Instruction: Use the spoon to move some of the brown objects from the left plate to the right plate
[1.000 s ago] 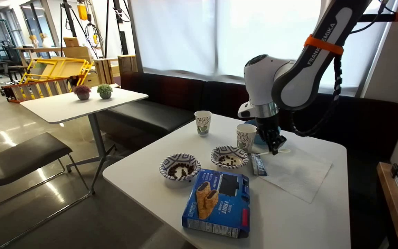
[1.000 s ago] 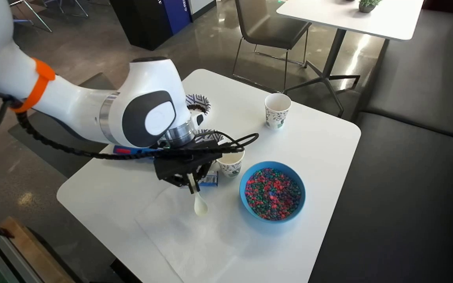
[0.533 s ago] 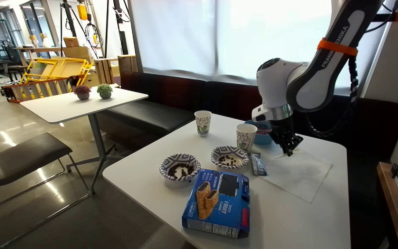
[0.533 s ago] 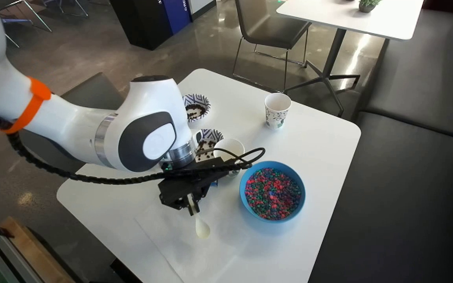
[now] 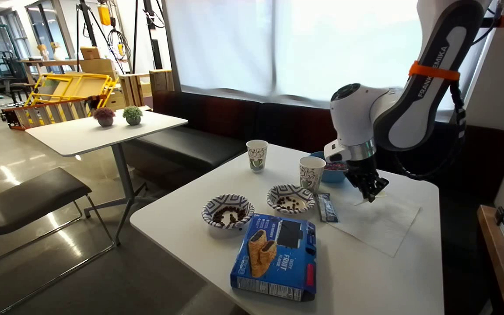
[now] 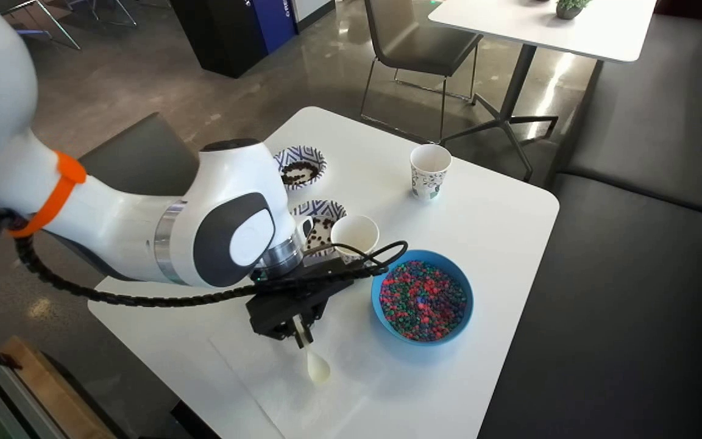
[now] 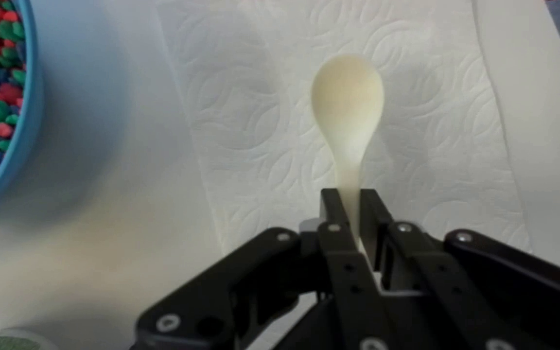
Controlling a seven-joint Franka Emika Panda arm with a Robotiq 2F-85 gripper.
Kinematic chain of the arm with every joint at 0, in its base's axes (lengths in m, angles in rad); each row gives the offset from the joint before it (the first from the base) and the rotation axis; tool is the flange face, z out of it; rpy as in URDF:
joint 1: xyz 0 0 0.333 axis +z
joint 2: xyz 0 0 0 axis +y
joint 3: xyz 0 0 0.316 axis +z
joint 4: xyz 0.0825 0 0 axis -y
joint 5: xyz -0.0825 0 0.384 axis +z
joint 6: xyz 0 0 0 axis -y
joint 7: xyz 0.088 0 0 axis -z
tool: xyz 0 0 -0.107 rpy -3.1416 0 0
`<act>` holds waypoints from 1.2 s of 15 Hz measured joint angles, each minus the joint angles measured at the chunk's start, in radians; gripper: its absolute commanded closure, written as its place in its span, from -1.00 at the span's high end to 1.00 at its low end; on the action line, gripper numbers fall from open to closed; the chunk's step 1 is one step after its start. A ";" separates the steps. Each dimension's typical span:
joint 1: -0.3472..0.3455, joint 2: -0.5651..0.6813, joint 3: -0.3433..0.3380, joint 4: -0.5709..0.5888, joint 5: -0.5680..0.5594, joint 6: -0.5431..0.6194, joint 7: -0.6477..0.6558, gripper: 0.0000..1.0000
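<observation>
Farthest left in an exterior view, a round shallow plate with a blue-and-white patterned rim (image 5: 230, 200) holds small dark brown bits (image 5: 219, 216); next comes a near-twin patterned plate (image 5: 290, 190), seemingly holding fewer. Right of the 2 plates, over a white embossed paper sheet (image 7: 231, 121), the black gripper (image 7: 349, 194) is clamped on the handle of a cream-coloured spoon (image 7: 349, 141), whose scoop end points away from the plates. Filling it likely means swinging leftward past the nearer plate and perhaps turning that end round.
</observation>
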 measured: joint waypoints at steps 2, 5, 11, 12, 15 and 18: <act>0.002 0.019 -0.001 0.003 -0.023 0.014 0.035 -0.93; 0.005 0.038 -0.001 0.007 -0.050 0.015 0.074 -0.93; 0.009 0.037 0.008 0.004 -0.073 0.014 0.120 0.36; 0.008 0.025 0.016 -0.001 -0.067 0.014 0.120 0.53; 0.006 -0.039 0.041 -0.024 -0.010 -0.008 0.119 0.97; -0.005 -0.120 0.085 -0.047 0.193 -0.094 0.112 1.00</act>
